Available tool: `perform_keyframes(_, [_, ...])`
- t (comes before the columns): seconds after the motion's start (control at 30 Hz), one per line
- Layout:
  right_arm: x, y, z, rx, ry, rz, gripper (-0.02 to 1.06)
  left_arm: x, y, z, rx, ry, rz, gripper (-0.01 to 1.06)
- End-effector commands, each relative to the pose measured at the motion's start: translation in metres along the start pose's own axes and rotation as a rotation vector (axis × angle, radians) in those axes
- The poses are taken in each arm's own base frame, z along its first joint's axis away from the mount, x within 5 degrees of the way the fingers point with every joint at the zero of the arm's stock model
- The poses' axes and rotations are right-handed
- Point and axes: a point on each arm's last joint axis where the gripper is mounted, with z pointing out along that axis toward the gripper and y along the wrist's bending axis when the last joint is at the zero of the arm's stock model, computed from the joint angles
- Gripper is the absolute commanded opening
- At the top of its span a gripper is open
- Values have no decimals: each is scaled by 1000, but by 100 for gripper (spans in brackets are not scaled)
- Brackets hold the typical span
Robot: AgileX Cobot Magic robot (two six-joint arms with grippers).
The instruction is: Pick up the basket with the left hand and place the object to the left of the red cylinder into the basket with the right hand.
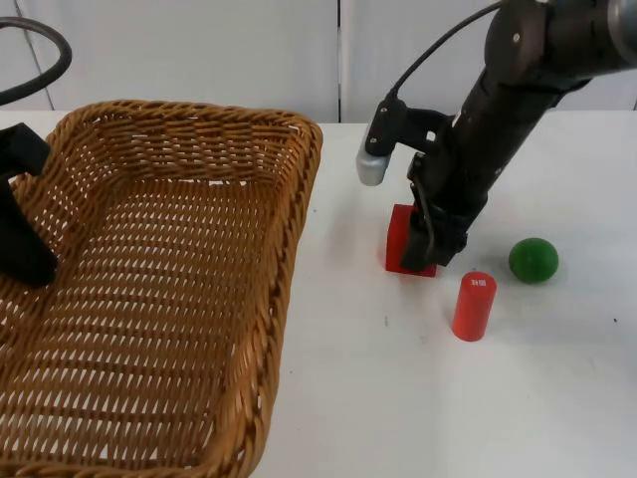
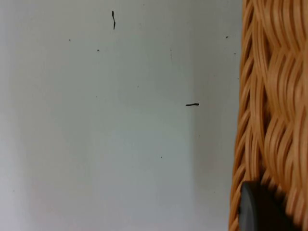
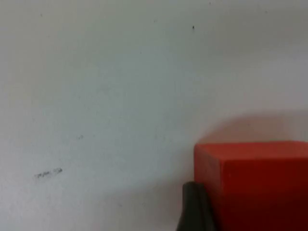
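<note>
The left gripper [image 1: 25,261] has the basket [image 1: 149,289] by its left rim, clamped on the wicker, a black fingertip [image 2: 257,209] pressed against the weave. The basket fills the left side of the table [image 1: 348,398], its open mouth facing up; I'd say it is held there so a drop from the right has a wide target close by.

The right gripper [image 1: 433,239] is down at the red block [image 1: 400,239], which sits just left of and a little beyond the red cylinder [image 1: 475,305]. A dark finger [image 3: 195,209] touches the block's [image 3: 250,183] side face. Whether the claw has closed on the block or only straddles it, I cannot tell.

The block rests flat on the table, roughly cube-like, so it has no clear long axis; one face is turned toward the basket, and its edges look slightly skewed to the table edge. The cylinder stands upright, well apart from the basket. A green ball [image 1: 533,259] sits to the right of the arm.

The block is not yet lifted, I think.
</note>
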Motion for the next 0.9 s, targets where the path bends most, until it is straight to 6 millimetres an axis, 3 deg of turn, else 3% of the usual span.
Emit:
perform_keyframes(0.0, [-3, -2, -6, 16, -6, -22, 19, 0, -4, -4, 29, -18, -12, 0])
perform_keyframes(0.07, [-6, -2, -15, 19, -11, -27, 3, -1, -4, -4, 27, -22, -12, 0])
perform_keyframes(0.1, [-8, -2, -25, 21, -16, -20, 0, -1, -4, -4, 25, -25, -12, 0])
perform_keyframes(0.17, [-10, -3, -29, 26, -21, -17, 0, -1, -4, -4, 25, -25, -12, 0])
perform_keyframes(0.27, [-17, -2, -61, 35, -40, 12, 0, -1, -4, -4, 23, -29, -10, 0])
perform_keyframes(0.3, [-17, -2, -61, 35, -40, 12, 0, -1, -4, -4, 23, -29, -10, 0])
perform_keyframes(0.5, [-28, 1, -119, 76, -82, 57, 0, -3, -3, -4, 19, -43, -13, 0])
perform_keyframes(0.53, [-28, 1, -119, 76, -82, 57, 0, -3, -3, -4, 19, -43, -13, 0])
perform_keyframes(0.67, [-32, 7, -167, 124, -105, 121, 0, -3, -3, -4, 18, -45, -13, 0])
perform_keyframes(0.73, [-32, 8, -173, 129, -107, 128, 0, -3, -3, -4, 18, -45, -13, 0])
perform_keyframes(0.87, [-33, 18, -213, 150, -128, 194, 0, -3, -3, -4, 20, -45, -14, 0])
